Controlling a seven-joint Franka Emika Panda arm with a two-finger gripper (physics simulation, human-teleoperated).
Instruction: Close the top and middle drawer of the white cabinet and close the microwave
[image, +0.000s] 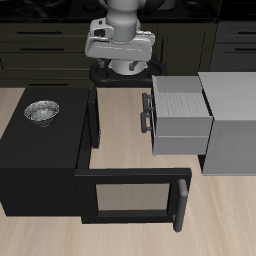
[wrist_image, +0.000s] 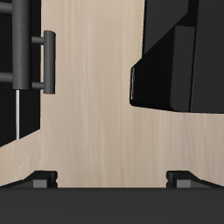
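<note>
Gripper (wrist_image: 112, 179) hanging wide open, empty; rigid top drawer (image: 180, 112), centre-right of the exterior frame, probably sliding easily if pushed on its flat front.

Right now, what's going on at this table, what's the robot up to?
Not much contact yet. The arm sits at the back of the table with its gripper open and empty, hanging over bare wood between the two appliances. The white cabinet has a drawer pulled well out, its dark handle facing the microwave. The microwave door is swung wide open toward the table's front edge. A small metal bowl rests on top of the microwave. Nothing has been closed.
</note>
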